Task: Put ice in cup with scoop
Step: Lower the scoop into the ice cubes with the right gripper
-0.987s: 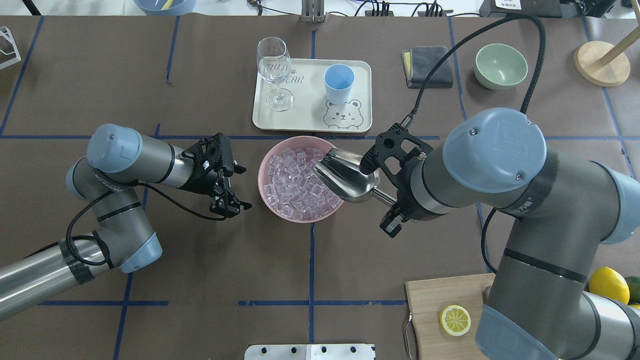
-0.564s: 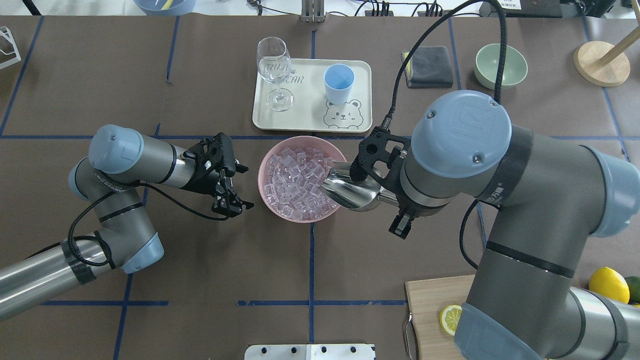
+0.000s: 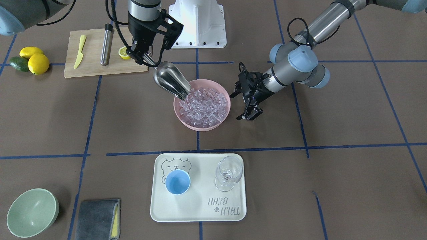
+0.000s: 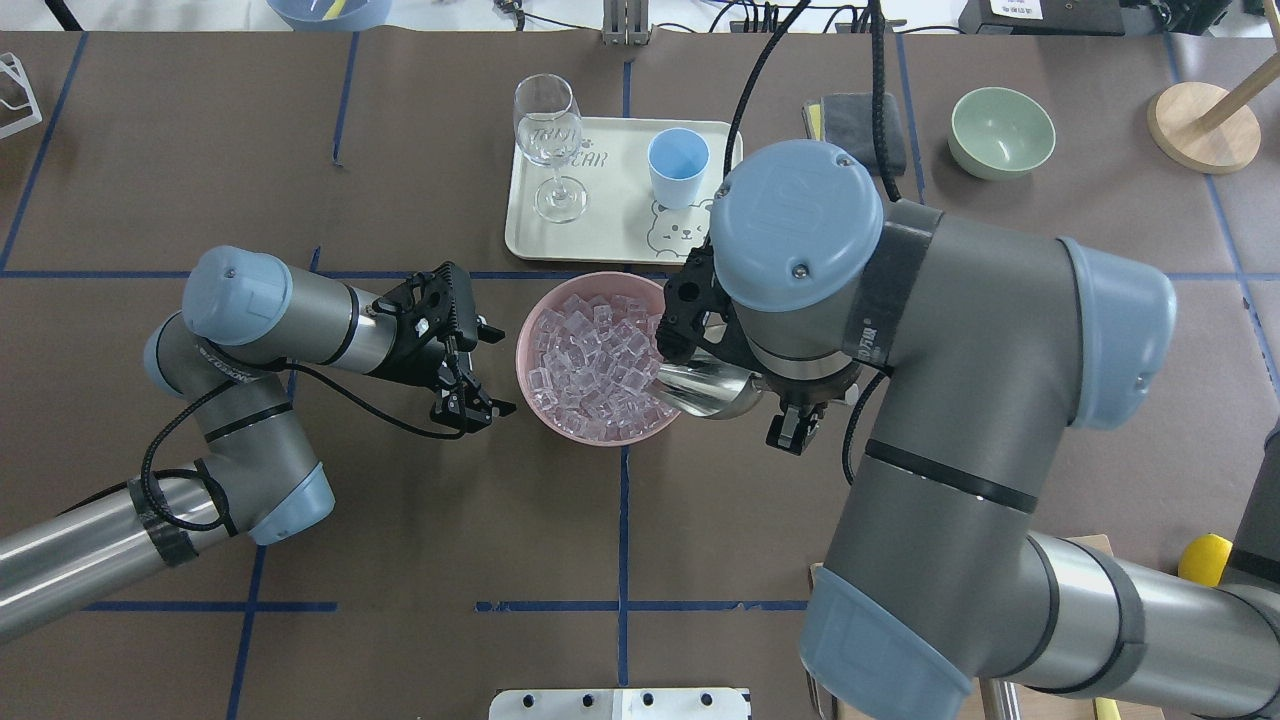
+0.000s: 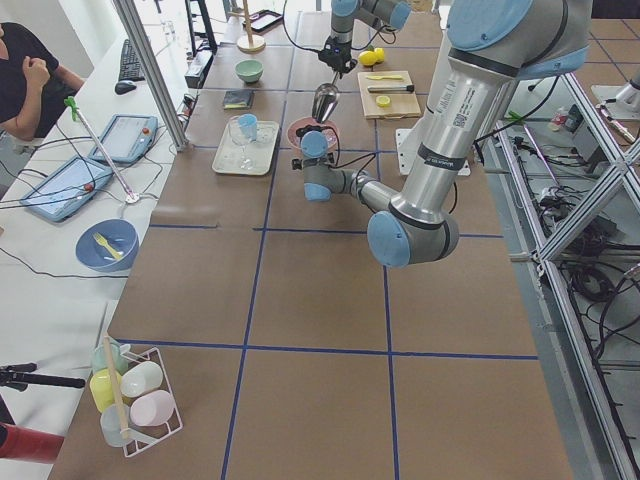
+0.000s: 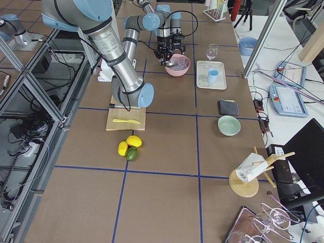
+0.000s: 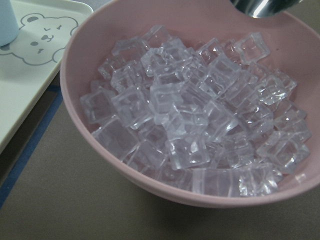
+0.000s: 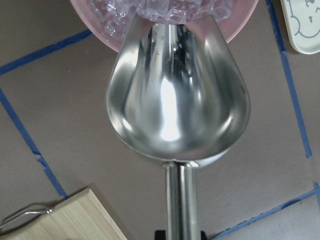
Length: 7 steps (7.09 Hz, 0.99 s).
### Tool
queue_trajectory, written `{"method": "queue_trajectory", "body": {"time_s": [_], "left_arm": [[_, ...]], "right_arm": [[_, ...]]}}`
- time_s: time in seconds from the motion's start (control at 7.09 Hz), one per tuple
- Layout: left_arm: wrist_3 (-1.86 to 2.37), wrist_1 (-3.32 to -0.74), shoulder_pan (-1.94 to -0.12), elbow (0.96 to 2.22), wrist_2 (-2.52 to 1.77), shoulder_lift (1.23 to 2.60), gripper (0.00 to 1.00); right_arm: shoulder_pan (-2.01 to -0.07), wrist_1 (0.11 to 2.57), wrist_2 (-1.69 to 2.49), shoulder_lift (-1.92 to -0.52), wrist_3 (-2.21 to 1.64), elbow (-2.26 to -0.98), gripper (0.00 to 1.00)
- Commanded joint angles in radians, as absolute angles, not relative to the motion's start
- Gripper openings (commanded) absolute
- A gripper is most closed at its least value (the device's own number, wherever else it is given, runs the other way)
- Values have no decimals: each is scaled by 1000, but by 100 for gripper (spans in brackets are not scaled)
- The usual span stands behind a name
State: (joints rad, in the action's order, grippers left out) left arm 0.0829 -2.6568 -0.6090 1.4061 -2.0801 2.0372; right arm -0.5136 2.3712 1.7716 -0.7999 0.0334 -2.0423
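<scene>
About to dig: scoop (image 3: 171, 81), gripped at handle by right claw (image 3: 146, 58), has tipped steeper, lip above ice (image 3: 204, 104) at upper-left rim of bowl (image 3: 201, 128). Trough not yet loaded. Left claw (image 3: 242, 106) gaping, idle right of bowl. Cup (image 3: 177, 181) lower centre, on tray (image 3: 200, 213), empty.

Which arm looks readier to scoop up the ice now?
Right. The right gripper holds the scoop, whose tip is just above the ice in the pink bowl; the left gripper hangs open and empty beside it.
</scene>
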Motion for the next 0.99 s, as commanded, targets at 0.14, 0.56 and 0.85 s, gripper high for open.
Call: {"method": "queue_trajectory", "body": {"time_s": [0.14, 0.56, 0.85], "left_arm": [[83, -2657, -607, 1407, -2080, 2040, 100], [83, -2657, -601, 1405, -2080, 2040, 100], [83, -2669, -601, 1404, -2080, 2037, 100]], "right_arm": [[-520, 2464, 1761, -734, 73, -1990, 0], [-520, 2505, 1738, -665, 95, -1890, 0], [-518, 2505, 1738, -647, 97, -1850, 0]]}}
